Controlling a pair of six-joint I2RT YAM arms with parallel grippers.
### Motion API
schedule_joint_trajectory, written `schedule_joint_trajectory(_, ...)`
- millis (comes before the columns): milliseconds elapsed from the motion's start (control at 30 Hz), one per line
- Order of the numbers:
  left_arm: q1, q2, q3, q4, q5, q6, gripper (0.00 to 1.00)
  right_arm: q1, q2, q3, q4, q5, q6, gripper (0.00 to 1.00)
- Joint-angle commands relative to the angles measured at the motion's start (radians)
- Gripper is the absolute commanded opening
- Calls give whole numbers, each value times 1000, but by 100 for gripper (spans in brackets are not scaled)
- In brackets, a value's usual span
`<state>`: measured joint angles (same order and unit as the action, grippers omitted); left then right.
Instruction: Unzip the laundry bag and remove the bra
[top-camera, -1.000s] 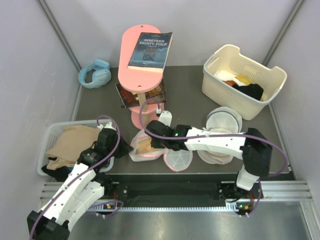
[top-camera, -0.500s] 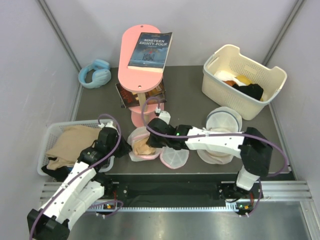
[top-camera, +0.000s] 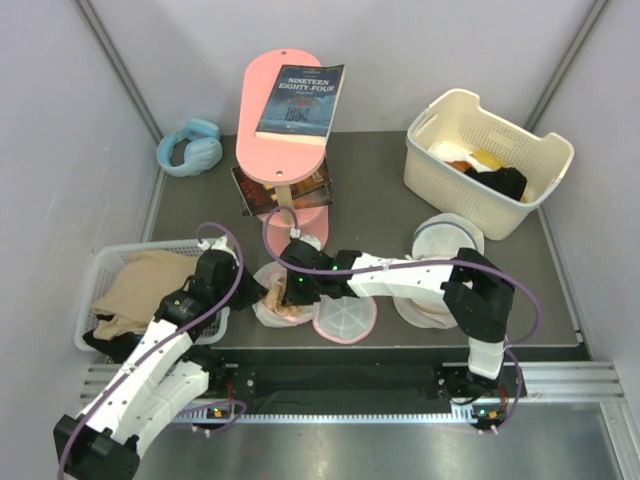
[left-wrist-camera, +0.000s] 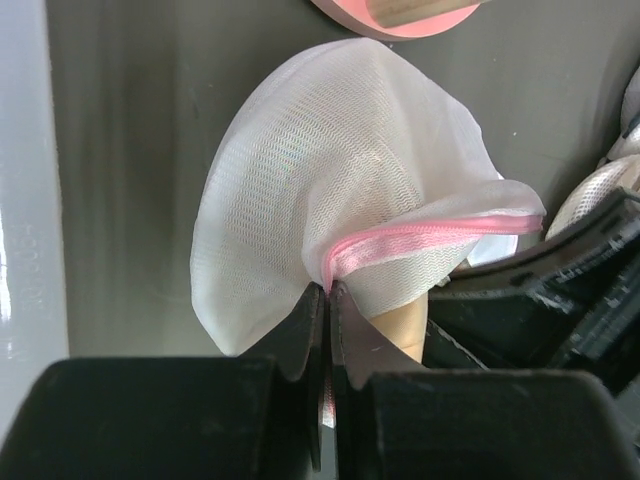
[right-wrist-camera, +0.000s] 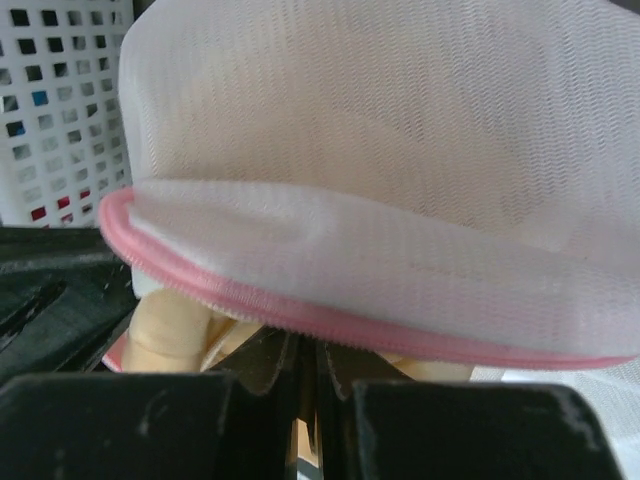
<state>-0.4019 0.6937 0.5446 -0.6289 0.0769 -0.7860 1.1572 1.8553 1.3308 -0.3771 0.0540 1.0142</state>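
The laundry bag (top-camera: 272, 303), white mesh with pink trim, lies collapsed at the table's front, and its round lid (top-camera: 346, 318) is flopped open to the right. The beige bra (top-camera: 288, 295) shows inside. My left gripper (top-camera: 248, 296) is shut on the pink zipper band (left-wrist-camera: 400, 240) at the bag's left side. My right gripper (top-camera: 297, 290) is shut just under the pink trim (right-wrist-camera: 300, 312); what it pinches there is hidden. The left wrist view shows the mesh (left-wrist-camera: 330, 170) and the bra (left-wrist-camera: 405, 322). The right wrist view shows the mesh (right-wrist-camera: 400, 150) and the bra (right-wrist-camera: 170, 325).
A white crate (top-camera: 97, 268) of clothes stands at the left. A pink stand (top-camera: 262, 90) with a book is behind the bag. A cream basket (top-camera: 440, 170) is at the back right. Another mesh bag (top-camera: 447, 240) with a beige rim lies right, and blue headphones (top-camera: 190, 148) lie back left.
My right gripper has moved left along the bag toward the left gripper. The bag has shifted left and its lid has opened further. The left gripper has kept its hold.
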Motion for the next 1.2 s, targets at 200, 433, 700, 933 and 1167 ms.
schedule_joint_trajectory(200,-2,-11,6,18,-25,24,0,-76,-295,-186,124,-71,83,0)
schedule_joint_trajectory(433,-2,-39,-5,35,-6,31,0,-145,-348,-239,135,-59,99,0)
schedule_joint_trajectory(700,-2,-20,5,70,52,34,0,-140,-165,-56,147,-74,136,0)
schedule_joint_trajectory(933,-2,-28,2,51,38,53,0,-134,-126,42,150,-82,150,0)
schedule_joint_trajectory(1167,-2,-26,-5,46,30,57,0,-155,-226,-59,236,-102,227,0)
